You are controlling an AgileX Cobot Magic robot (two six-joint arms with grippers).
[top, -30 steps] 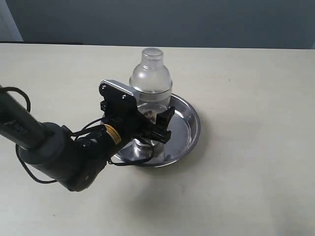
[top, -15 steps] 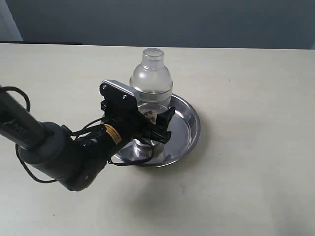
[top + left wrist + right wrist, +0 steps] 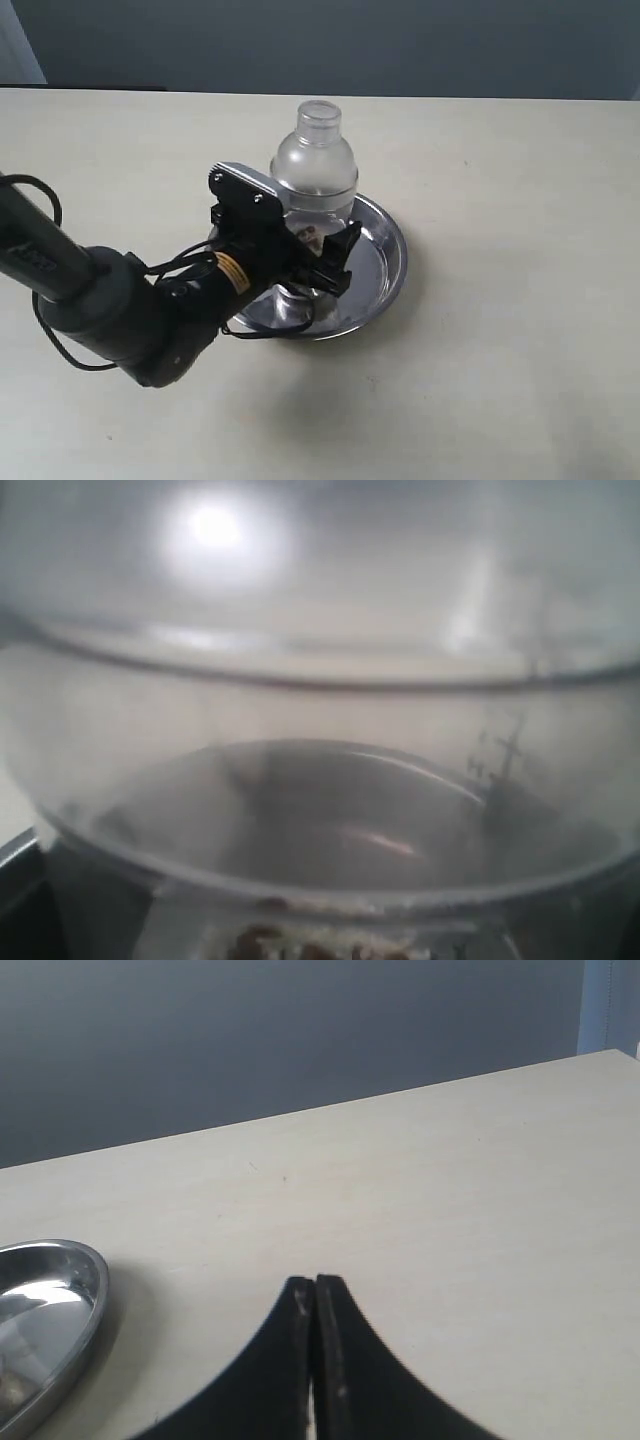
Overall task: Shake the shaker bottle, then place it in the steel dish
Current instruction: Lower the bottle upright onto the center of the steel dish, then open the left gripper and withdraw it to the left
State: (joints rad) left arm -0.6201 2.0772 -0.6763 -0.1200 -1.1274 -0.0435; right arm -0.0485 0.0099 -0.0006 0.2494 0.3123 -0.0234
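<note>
The shaker bottle [image 3: 313,165] stands upright inside the steel dish [image 3: 388,262], about over the dish's middle as the exterior view shows it. Its small round cap [image 3: 320,114] is on top, and a few brownish grains [image 3: 306,236] lie low in its clear body. Whether its base rests on the dish floor cannot be told, because the left gripper [image 3: 318,260] covers it. That gripper reaches in over the dish's near-left rim. Its black fingers [image 3: 343,250] are around the bottle's lower body, one showing on the right in the exterior view, the other hidden. In the left wrist view the bottle's frosted shoulder and clear wall fill nearly everything, blurred by closeness. The dark left arm [image 3: 120,315] runs away from the dish across the pale table [image 3: 500,330]. The right gripper [image 3: 315,1285] hangs over the table off to one side of the dish, not touching it, its two fingers [image 3: 345,1360] pressed together.
</note>
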